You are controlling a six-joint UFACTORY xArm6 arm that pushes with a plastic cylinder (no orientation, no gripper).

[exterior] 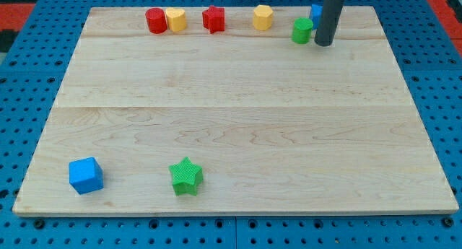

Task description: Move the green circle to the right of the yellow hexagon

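Resting just right of the green circle (302,30), my tip (324,43).

the arm shows only as its straight dark rod, coming down from the view's top edge near the upper right. the rod stands close to upright, leaning slightly, its upper part cut off by the frame. my tip (324,44) sits at the far side of the counter (238,126), at the rod's blunt lower end. no other link or joint is visible.
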